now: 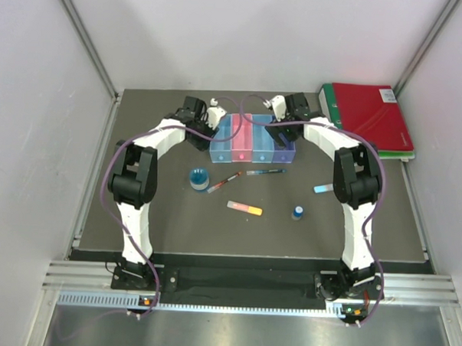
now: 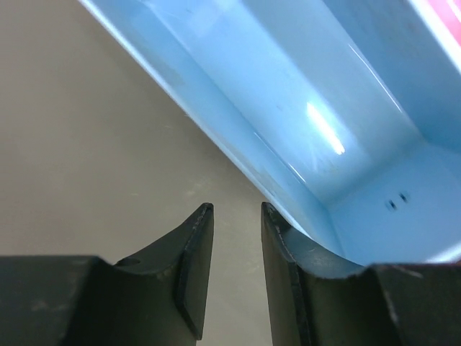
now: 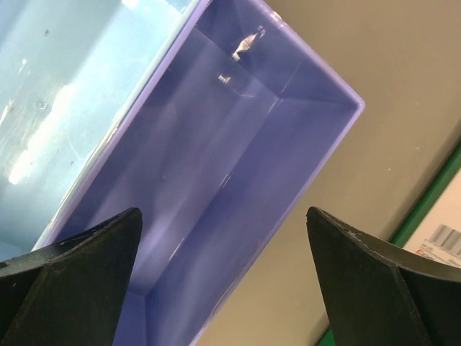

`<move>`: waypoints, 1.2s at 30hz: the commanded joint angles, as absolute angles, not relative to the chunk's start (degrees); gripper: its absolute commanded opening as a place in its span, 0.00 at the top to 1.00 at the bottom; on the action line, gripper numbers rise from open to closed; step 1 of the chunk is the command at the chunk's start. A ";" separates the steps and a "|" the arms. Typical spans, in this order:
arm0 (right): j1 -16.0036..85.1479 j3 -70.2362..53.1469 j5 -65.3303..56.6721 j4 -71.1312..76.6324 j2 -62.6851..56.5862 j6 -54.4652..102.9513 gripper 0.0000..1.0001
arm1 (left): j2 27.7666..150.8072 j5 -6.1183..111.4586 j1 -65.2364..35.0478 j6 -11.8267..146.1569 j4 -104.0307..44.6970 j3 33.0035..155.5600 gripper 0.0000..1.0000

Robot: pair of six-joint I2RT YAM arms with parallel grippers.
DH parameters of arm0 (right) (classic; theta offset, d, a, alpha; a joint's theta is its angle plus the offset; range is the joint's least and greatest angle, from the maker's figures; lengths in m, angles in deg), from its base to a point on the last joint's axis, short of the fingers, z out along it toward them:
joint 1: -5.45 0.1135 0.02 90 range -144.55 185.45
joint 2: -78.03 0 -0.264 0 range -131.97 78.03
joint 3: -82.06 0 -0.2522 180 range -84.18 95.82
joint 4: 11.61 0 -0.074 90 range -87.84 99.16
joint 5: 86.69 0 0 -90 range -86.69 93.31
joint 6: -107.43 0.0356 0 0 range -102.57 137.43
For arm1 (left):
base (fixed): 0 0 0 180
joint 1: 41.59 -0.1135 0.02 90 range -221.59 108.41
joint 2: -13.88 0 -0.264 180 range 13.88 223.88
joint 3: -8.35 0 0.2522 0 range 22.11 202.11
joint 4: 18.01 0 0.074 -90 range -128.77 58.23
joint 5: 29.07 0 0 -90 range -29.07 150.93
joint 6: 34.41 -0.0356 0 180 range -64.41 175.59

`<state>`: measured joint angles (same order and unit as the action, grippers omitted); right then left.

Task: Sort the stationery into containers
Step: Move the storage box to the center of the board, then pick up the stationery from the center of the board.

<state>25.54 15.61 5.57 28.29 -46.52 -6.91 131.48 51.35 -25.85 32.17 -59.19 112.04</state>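
Observation:
The four joined containers (image 1: 252, 140) stand at the back middle of the table: light blue, pink, light blue, purple. My left gripper (image 1: 210, 131) hangs at the outer wall of the left light blue bin (image 2: 346, 108). Its fingers are only narrowly open (image 2: 237, 209), with bare table between them. My right gripper (image 3: 223, 213) is wide open over the long right wall of the purple bin (image 3: 216, 144), holding nothing. Loose on the table lie a round blue jar (image 1: 199, 178), a red pen (image 1: 225, 180), a dark pen (image 1: 265, 172), a pink-orange bar (image 1: 245, 209), a blue-capped bottle (image 1: 297, 213) and a light blue bar (image 1: 322, 189). A pale tag shows on the red binder.
Red and green binders (image 1: 367, 118) lie stacked at the back right, close to the purple bin; the green edge (image 3: 432, 194) shows in the right wrist view. White walls enclose the table on three sides. Both arms arch over the table's sides.

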 commanded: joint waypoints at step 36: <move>31.02 13.21 1.55 52.34 -10.66 -17.99 0.00 | 104.85 43.07 -24.28 12.87 -87.43 101.05 0.28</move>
